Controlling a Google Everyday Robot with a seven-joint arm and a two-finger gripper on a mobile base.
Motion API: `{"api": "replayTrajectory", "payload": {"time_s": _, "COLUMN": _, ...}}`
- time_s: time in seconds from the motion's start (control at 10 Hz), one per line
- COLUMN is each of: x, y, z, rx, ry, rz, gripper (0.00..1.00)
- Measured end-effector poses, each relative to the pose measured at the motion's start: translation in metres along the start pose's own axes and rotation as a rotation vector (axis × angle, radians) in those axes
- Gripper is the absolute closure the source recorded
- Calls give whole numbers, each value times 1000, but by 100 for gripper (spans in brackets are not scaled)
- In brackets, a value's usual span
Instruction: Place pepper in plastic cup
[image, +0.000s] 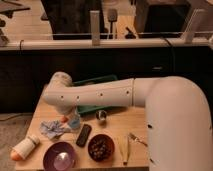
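Note:
The pepper (65, 119) is a small orange-red piece held in the gripper's fingers above the wooden table (115, 127), touching or just left of the clear bluish plastic cup (75, 121). My white arm reaches in from the right and its wrist hangs over the table's left part. The gripper (69, 113) points down right by the cup, largely hidden under the arm. It holds the pepper.
A crumpled pale cloth (52, 129) lies left of the cup. A white cylinder with an orange end (24, 148), a purple bowl (60, 156), a dark bowl of brown bits (101, 147), a black bar (83, 135), utensils (128, 145) and a green tray (97, 96) are around.

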Motion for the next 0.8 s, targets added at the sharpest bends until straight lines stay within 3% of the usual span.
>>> {"api": "replayTrajectory", "payload": {"time_s": 0.4, "x": 3, "y": 12, "z": 33, "rx": -43, "ry": -15, "rz": 24, "gripper": 89}}
{"api": "replayTrajectory", "payload": {"time_s": 0.8, "x": 1, "y": 6, "z": 39, "rx": -43, "ry": -24, "rz": 22, "gripper": 50}}
